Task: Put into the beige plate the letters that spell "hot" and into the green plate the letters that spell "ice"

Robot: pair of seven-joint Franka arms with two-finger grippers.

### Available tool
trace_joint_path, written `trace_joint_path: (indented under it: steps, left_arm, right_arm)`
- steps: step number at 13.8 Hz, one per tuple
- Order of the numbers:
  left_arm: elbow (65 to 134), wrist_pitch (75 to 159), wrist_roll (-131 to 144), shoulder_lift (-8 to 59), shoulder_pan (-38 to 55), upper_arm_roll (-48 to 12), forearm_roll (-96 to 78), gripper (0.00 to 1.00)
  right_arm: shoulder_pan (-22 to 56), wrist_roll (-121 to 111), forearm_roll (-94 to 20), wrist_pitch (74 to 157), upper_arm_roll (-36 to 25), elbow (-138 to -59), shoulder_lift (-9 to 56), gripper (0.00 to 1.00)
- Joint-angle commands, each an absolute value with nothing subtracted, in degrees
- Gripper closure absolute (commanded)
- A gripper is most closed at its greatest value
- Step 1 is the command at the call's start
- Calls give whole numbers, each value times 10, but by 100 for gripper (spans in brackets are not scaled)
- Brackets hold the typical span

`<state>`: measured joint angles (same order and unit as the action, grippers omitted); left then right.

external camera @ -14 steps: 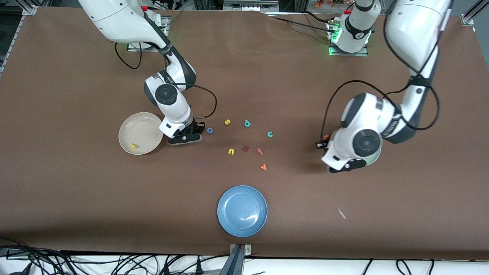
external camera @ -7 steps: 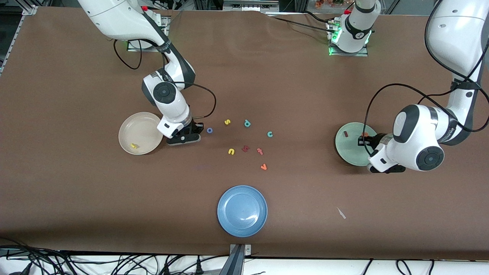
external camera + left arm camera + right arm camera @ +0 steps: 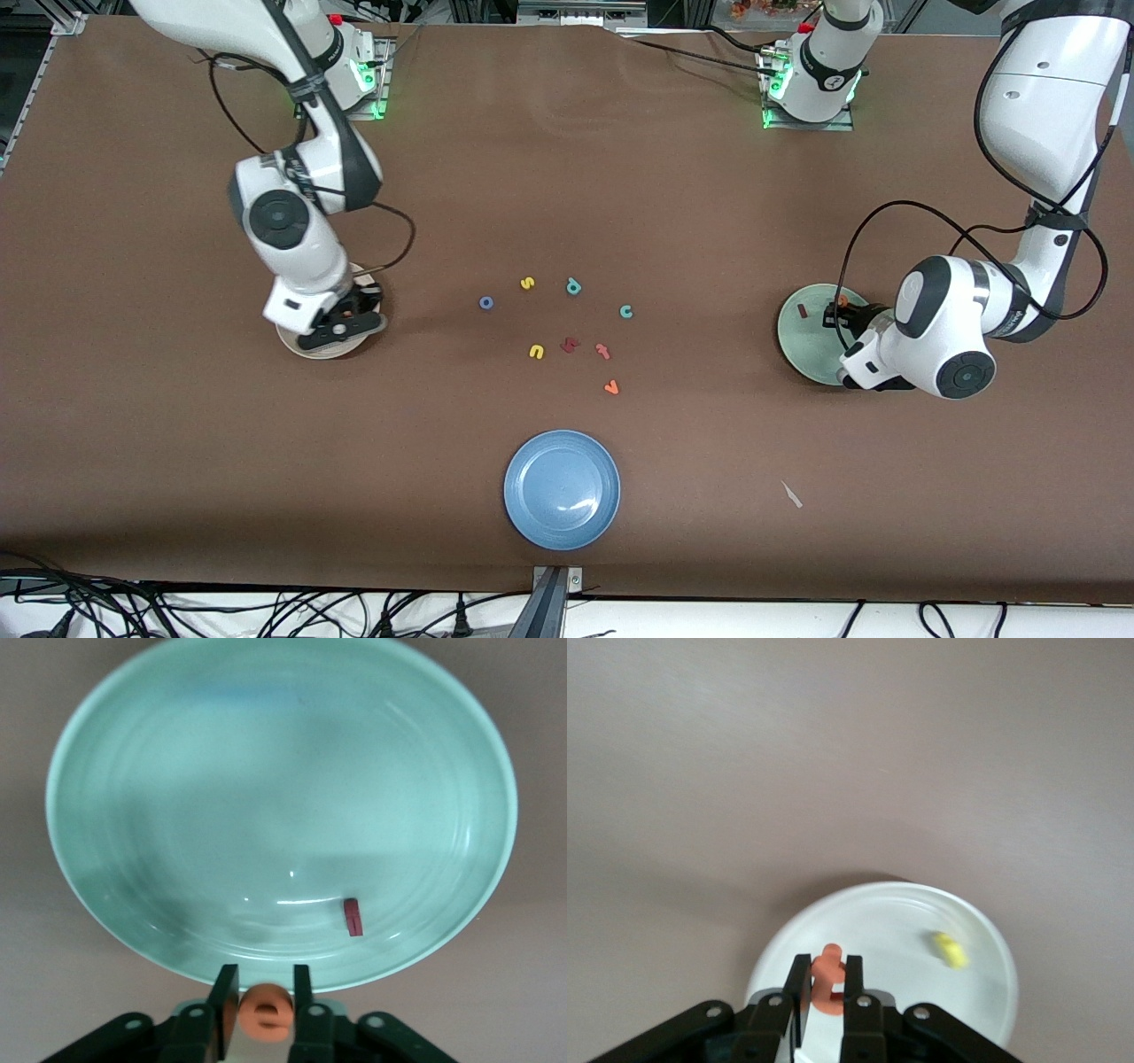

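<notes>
Both arms have swung over their plates: right gripper [image 3: 824,988] clamps the orange t [image 3: 828,974] above the beige plate [image 3: 974,992], left gripper [image 3: 264,1010] apparently loosening (fingers [image 3: 227,1005] flanking it) on the orange e [image 3: 266,1013] over the green plate [image 3: 133,771].

Robotics lab bench, two bolted arm bases [image 3: 811,80] at 12 o'clock, brown table cover [image 3: 567,177], aluminium frame rails [image 3: 1085,40] at corners, loose cable bundles [image 3: 266,611] at 6 o'clock, probably a camera mount [image 3: 551,598].
</notes>
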<state>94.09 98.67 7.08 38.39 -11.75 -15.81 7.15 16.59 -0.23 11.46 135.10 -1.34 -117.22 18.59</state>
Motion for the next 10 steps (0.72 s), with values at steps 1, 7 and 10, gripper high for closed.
trace_joint_path:
  steps: [1,7,10]
  left_arm:
    - [931,981,67,352,-116,-166,80,0]
    - [903,987,225,330,-102,-246,12,1]
    - [914,1060,354,336,-67,-285,11,1]
  right_arm:
    - [150,-34,111,1349,-11,-1209,164,72]
    - [148,-23,65,1352,-3,-1216,165,4]
    - [148,78,50,1357,55,-1191,184,4]
